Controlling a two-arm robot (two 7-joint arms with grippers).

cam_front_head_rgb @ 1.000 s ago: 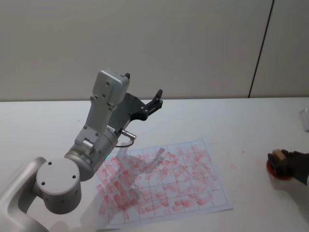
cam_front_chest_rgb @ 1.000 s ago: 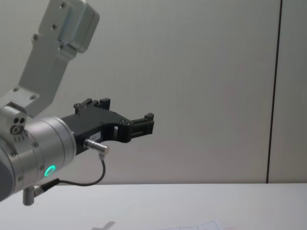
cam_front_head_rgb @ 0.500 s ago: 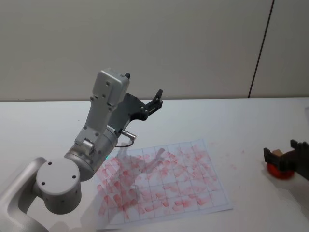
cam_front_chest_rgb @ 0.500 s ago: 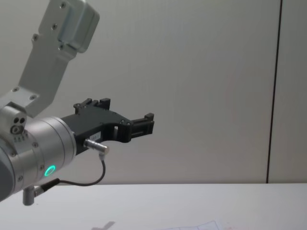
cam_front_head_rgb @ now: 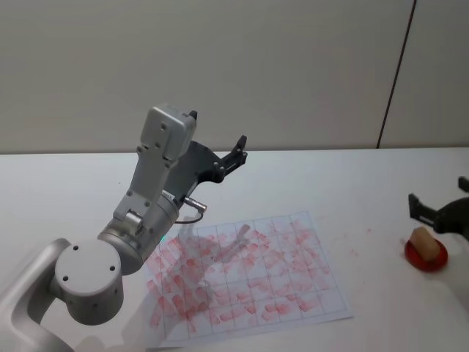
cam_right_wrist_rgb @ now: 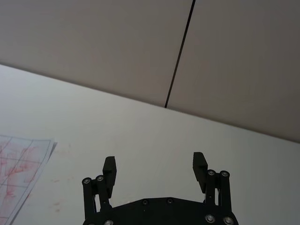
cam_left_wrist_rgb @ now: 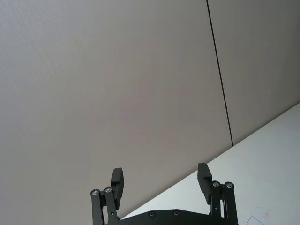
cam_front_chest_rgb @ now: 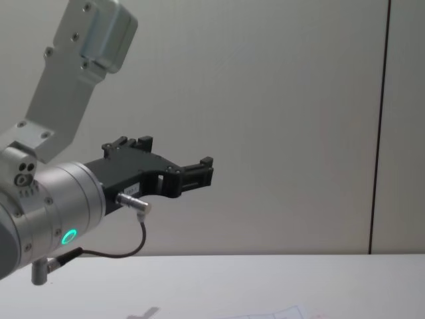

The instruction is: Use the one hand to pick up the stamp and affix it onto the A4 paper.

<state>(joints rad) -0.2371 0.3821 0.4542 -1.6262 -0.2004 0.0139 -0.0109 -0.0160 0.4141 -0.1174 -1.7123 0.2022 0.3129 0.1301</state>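
Nearest the robot's body, the A4 paper [cam_front_head_rgb: 245,275] lies flat on the white table [cam_front_head_rgb: 352,183], its printed grid covered with many red stamp marks; one corner of it also shows in the right wrist view [cam_right_wrist_rgb: 21,164].

To the right of the sheet and well apart from it, a round red ink pad [cam_front_head_rgb: 426,255] sits on the table with the stamp [cam_front_head_rgb: 423,240] — a small tan block — standing on it, a little tilted. The right gripper [cam_front_head_rgb: 443,213] is at the head view's right edge, just above and beyond the stamp, not touching it. Its black fingers [cam_right_wrist_rgb: 110,169] are spread wide with nothing between them, as the right wrist view shows plainly.

Farther back on the left, the left gripper [cam_front_head_rgb: 233,156] is raised well above the table and points toward the grey wall [cam_front_head_rgb: 293,66]. Its fingers [cam_left_wrist_rgb: 117,182] also stand wide apart and hold nothing. In the chest view the same gripper [cam_front_chest_rgb: 199,171] juts out from a silver wrist with a green lit ring [cam_front_chest_rgb: 68,236] and a looping black cable [cam_front_chest_rgb: 123,249].
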